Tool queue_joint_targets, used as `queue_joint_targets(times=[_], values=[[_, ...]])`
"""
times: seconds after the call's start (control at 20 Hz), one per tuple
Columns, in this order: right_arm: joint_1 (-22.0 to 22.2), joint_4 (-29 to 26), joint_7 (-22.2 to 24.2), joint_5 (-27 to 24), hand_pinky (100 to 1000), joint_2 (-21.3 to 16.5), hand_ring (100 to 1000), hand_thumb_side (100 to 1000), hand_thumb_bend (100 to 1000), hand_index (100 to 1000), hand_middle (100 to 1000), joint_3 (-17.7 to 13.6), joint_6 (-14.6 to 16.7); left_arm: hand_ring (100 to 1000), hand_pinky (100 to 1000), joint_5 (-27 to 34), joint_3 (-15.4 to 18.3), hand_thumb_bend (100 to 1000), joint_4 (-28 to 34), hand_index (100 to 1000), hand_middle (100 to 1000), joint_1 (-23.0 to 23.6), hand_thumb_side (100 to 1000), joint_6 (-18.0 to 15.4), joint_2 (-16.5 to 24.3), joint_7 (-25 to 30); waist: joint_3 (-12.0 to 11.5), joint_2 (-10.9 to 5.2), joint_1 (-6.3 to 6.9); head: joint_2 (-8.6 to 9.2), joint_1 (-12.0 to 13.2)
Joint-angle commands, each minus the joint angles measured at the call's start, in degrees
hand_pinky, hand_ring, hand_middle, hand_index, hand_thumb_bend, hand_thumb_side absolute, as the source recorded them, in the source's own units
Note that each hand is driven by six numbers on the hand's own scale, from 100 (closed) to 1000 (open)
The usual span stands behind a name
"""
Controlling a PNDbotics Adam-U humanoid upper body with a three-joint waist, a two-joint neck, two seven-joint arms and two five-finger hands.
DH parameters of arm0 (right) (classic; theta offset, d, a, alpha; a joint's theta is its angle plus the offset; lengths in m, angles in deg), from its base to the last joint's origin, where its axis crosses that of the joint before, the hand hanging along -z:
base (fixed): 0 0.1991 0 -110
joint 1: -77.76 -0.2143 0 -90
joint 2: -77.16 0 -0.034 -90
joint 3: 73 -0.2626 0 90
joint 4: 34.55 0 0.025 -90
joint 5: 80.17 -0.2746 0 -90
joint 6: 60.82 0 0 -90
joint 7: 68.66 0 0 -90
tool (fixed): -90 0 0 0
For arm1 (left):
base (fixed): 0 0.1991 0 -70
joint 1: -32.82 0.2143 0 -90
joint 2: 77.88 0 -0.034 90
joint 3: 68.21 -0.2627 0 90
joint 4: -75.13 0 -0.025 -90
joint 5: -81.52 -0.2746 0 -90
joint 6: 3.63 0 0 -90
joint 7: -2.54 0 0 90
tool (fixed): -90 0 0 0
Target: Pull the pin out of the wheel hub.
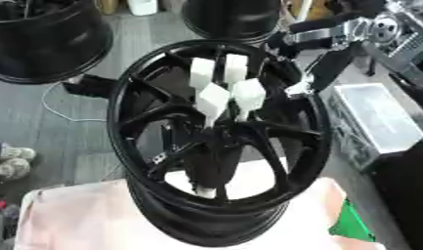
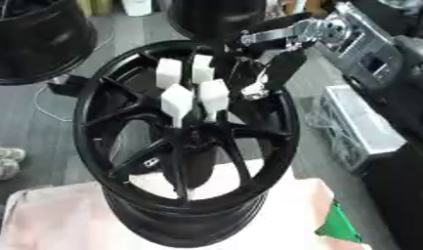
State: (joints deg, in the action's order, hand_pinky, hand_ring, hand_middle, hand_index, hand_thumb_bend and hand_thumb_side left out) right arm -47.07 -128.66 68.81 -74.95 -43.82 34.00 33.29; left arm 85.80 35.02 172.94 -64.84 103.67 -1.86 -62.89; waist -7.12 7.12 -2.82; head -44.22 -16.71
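A glossy black multi-spoke wheel hub (image 1: pixel 219 141) stands on a pale pink cloth-covered counter (image 1: pixel 69 219), its open face turned up toward the camera. Four white block-headed plastic pins (image 1: pixel 213 100) rise from the middle of the hub, clustered together: two stand behind, side by side, and two sit in front and lower, their thin white stems running down into the dark centre where the spokes meet. All four heads lie to the left of the fingers and slightly below them.

The robot's right hand (image 2: pixel 279 68), black with silver joints, comes in from the upper right and hangs over the hub's far right rim. Its dark fingers (image 2: pixel 287 61) point down and inward toward the pins, and a small white tip shows at their lower end, just beside the nearest front pin but apart from it. Whether the fingers are curled round anything cannot be told; they appear to hold none of the four pin heads. The left hand shows in neither view.

Beyond the fingers, further black wheel rims (image 1: pixel 43 39) stand on the grey floor at the upper left and top centre. Below and right of the fingers sits a clear plastic box (image 1: pixel 377 122) with a white top, and a green object (image 1: pixel 351 224) pokes out at the counter's right edge.
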Motion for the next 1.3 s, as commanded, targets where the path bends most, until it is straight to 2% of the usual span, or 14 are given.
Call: queue_joint_targets(times=[0.05,0.85,1.3], values=[[-1.3,0.7,0.3,0.9,379,-0.3,396,412,292,893,818,-0.1,0.4,690,631,0.2,-0.2,100,0.5,741,653,-0.7,1000,-0.1,0.4,0.1,-0.1,-0.47,0.19,0.1,-0.2],[-2.2,2.4,2.4,4.5,385,1.2,394,386,287,886,812,1.6,2.3,689,631,0.1,-0.2,100,0.6,741,652,-0.8,1000,0.0,0.2,0.0,-0.1,-0.37,0.15,0.1,-0.2],[-2.6,2.8,1.3,7.5,343,2.2,358,316,258,809,727,2.0,3.5,689,631,0.1,-0.2,100,0.6,741,652,-0.8,1000,0.1,0.1,0.0,-0.1,-0.38,0.12,0.1,-0.3]])
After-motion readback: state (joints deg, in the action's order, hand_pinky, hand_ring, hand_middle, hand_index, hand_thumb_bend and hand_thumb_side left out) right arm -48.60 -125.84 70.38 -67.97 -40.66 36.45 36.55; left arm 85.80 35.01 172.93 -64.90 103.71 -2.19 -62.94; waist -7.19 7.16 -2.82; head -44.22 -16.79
